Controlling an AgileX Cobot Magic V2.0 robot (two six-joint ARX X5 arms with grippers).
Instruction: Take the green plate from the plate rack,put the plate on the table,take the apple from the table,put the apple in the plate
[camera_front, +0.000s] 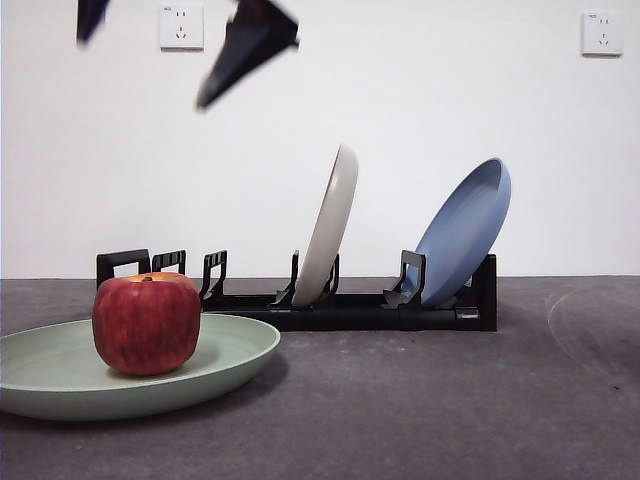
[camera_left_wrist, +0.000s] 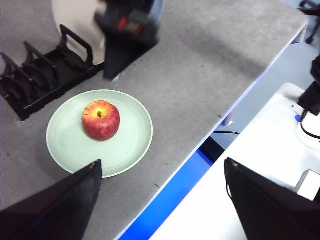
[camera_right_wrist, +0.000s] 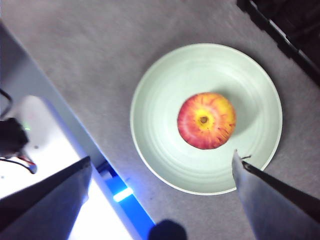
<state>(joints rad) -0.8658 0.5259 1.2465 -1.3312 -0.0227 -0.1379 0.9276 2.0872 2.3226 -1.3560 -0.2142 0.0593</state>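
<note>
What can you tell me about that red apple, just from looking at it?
The squat dark red apple has fine streaks and a yellowish hollow round its short stem. It looks whole and unmarked. It stands upright, stem up, near the middle of the pale sage green round plate, which lies flat on the dark grey table. Only the plate touches it; no gripper holds it.

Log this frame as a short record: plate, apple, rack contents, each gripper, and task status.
green plate: flat on the table, in front of the rack's handle end
apple: upright in the plate, stem hollow up
plate rack: holds a cream-white plate and a blue plate, both leaning
right gripper: open, above the plate, holding nothing
left gripper: open, high over the table edge, empty
task status: apple sits in the plate
</note>
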